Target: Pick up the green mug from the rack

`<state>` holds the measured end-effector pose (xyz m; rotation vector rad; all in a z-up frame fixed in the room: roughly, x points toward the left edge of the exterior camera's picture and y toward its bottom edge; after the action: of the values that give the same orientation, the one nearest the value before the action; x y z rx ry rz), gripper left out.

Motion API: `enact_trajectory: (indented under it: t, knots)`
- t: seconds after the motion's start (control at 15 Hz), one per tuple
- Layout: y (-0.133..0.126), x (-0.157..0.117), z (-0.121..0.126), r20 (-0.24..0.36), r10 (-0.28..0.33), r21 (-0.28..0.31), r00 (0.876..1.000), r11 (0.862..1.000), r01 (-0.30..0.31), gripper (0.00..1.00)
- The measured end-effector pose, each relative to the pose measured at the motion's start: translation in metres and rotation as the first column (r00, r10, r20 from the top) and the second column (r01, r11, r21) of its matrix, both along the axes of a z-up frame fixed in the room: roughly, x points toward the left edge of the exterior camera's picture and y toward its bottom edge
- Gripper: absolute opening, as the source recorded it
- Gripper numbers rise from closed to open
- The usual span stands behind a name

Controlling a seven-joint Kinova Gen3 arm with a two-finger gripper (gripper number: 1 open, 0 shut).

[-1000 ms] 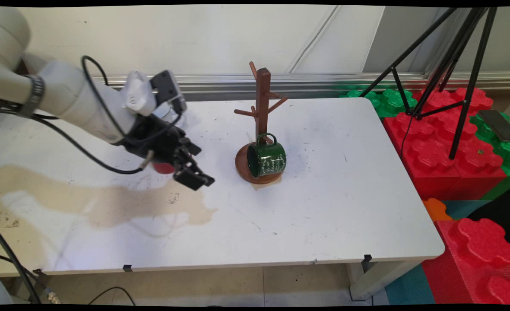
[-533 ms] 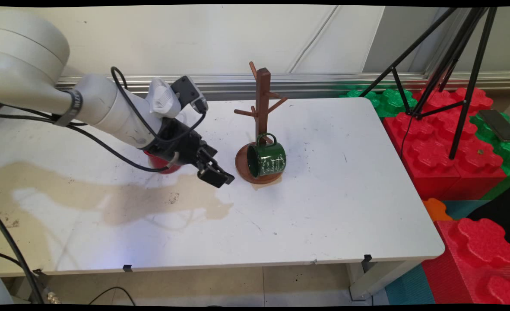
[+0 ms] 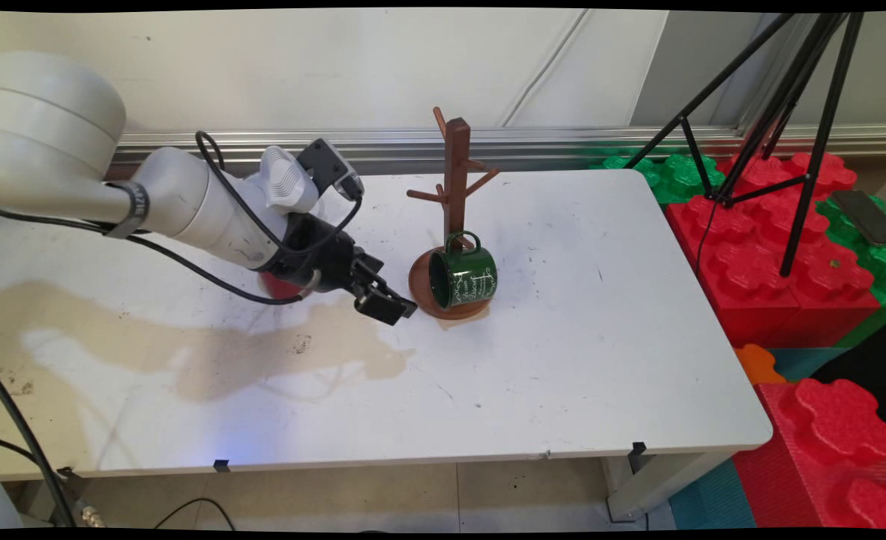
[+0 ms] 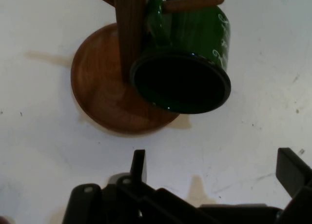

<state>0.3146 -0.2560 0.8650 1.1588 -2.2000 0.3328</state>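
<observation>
Tool, black, two-fingered, spread wide and empty, hovers low over the white tabletop, just left of the brown wooden mug tree, whose lowest peg carries a dark green enamel mug, mouth facing the tool.

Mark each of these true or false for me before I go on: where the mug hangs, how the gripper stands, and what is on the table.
1. The dark green enamel mug hangs by its handle on the brown wooden mug tree. True.
2. The black two-finger gripper is shut on the mug. False: it is open and apart from the mug.
3. A tan spill stain lies on the white table. True.
4. The mug's mouth faces the wall. False: it faces the gripper.
</observation>
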Motion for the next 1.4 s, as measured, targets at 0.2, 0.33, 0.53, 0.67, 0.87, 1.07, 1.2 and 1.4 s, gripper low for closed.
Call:
enact_trajectory:
  t: [0.2, 0.33, 0.53, 0.67, 0.87, 1.07, 1.2, 1.4]
  knots:
    - [0.006, -0.003, -0.001, -0.009, 0.030, -0.012, 1.000, 0.999, -0.030, 1.00]
    - [0.009, -0.005, -0.002, -0.014, 0.041, -0.020, 0.999, 0.999, -0.041, 1.00]
    - [0.012, -0.007, -0.002, -0.024, 0.058, -0.034, 0.998, 0.998, -0.059, 1.00]
    - [0.013, -0.008, -0.004, -0.039, 0.081, -0.047, 0.996, 0.995, -0.083, 1.00]
    - [0.014, -0.011, -0.009, -0.065, 0.107, -0.059, 0.992, 0.992, -0.111, 1.00]
    - [0.013, -0.015, -0.014, -0.094, 0.127, -0.066, 0.987, 0.989, -0.133, 1.00]
    - [0.010, -0.018, -0.018, -0.120, 0.140, -0.073, 0.983, 0.986, -0.149, 1.00]
    - [0.004, -0.023, -0.024, -0.148, 0.146, -0.080, 0.978, 0.984, -0.159, 1.00]
